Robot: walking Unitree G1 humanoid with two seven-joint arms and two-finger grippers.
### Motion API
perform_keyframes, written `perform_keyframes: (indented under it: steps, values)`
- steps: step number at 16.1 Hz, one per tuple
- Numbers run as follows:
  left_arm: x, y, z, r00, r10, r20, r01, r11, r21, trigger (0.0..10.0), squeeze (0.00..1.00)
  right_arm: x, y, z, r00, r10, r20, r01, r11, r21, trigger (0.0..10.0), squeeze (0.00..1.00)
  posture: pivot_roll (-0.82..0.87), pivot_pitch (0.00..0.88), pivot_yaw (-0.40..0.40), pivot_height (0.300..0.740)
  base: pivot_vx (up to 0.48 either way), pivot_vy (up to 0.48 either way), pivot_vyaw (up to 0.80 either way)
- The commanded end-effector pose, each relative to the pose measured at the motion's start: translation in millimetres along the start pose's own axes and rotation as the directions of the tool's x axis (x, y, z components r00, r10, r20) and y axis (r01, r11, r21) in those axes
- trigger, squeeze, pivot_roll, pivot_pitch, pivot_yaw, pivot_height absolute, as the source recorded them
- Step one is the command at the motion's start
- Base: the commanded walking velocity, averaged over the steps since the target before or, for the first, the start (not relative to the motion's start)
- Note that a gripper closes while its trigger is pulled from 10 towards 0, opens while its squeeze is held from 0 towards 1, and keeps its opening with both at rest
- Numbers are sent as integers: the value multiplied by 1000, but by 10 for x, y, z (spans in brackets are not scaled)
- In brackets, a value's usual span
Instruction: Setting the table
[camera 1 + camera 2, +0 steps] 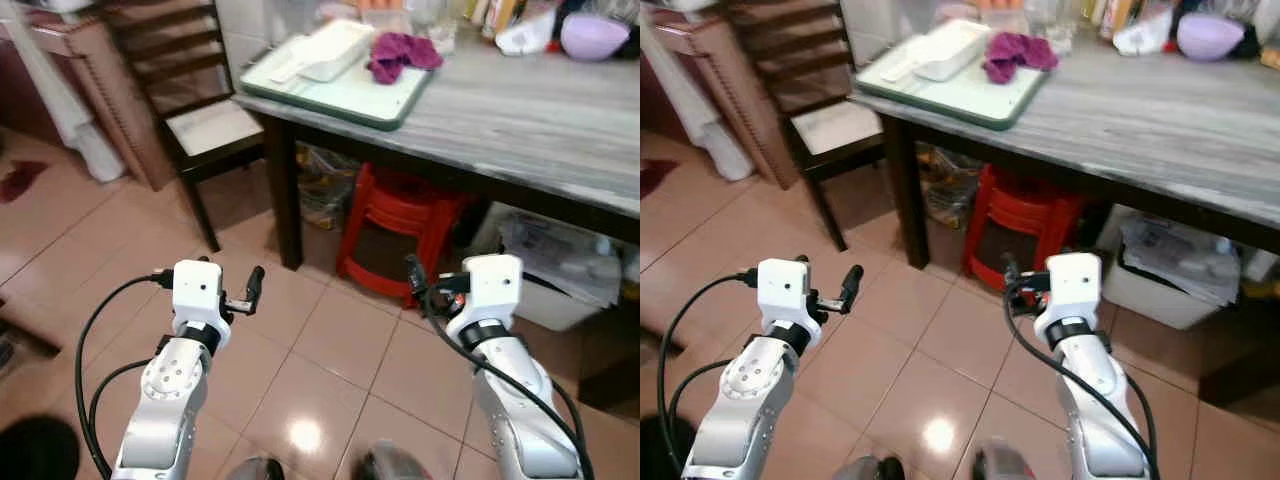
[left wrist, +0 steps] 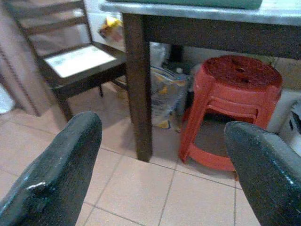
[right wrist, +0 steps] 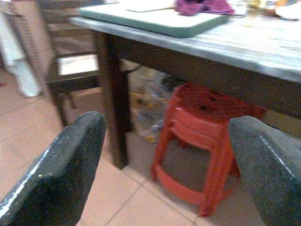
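While held at about table-top height over the tiled floor [image 1: 330,340], both arms raised side by side, lower half of the head views: left gripper [image 2: 160,165] at lower left, right gripper [image 3: 167,165] at lower right, each with jaws spread wide and empty, as seen in the wrist views. Grey wood-grain worktop [image 1: 520,110] across the upper right of the frame, on dark legs. On its near left corner: pale green tray [image 1: 350,95], carrying a white oblong dish [image 1: 335,48] and, touching the tray's right side, a crumpled purple cloth [image 1: 400,52]. Further right along the worktop's far edge: lilac bowl [image 1: 594,35], beside a white crumpled item [image 1: 525,35]. Under the worktop: red plastic stool [image 1: 400,235], stacked, just right of the front leg; bags behind it, not clearly readable; white bin with a bag over it [image 1: 565,270] at far right. Dark wooden chair [image 1: 195,110] with pale seat at upper left, just beside the worktop's corner.
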State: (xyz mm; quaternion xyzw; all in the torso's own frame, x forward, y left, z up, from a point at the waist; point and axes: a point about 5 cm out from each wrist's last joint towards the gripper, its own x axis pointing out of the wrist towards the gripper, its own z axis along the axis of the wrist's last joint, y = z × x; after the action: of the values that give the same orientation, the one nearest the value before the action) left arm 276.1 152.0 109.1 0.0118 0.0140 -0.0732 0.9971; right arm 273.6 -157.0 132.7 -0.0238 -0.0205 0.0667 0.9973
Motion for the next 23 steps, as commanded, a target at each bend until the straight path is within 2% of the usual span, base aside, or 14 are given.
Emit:
perform_keyframes:
  steps: [1,2,7,13,19,23]
  values:
    - [-23,22,-30,1000,13,-10,-13,1000,7,10000,0,8,-12,23,1000,-10,4,10,1000,-3,10000,0,-127,171,51,740,0,0,0]
    - [-26,30,-15,1000,6,0,-6,1000,-27,10000,0,11,-23,35,1000,-16,9,16,1000,-4,10000,0,-127,172,52,740,0,0,0]
    - [20,35,192,997,-8,81,13,998,-63,10000,0,33,-30,128,999,-22,49,23,1000,-14,10000,0,-127,169,49,740,0,0,0]
    - [18,-3,197,996,-28,84,35,996,-78,10000,0,40,-19,104,999,-12,31,12,1000,-13,10000,0,-132,165,46,740,0,-40,-129]
    - [10,-7,198,996,-27,82,34,996,-83,10000,0,31,28,131,999,13,43,-12,1000,-28,10000,0,-134,171,45,740,0,-281,-548]
    - [16,-13,214,996,-29,86,36,995,-89,10000,0,38,17,151,999,12,50,-10,999,-32,10000,0,-137,177,44,740,0,-453,0]
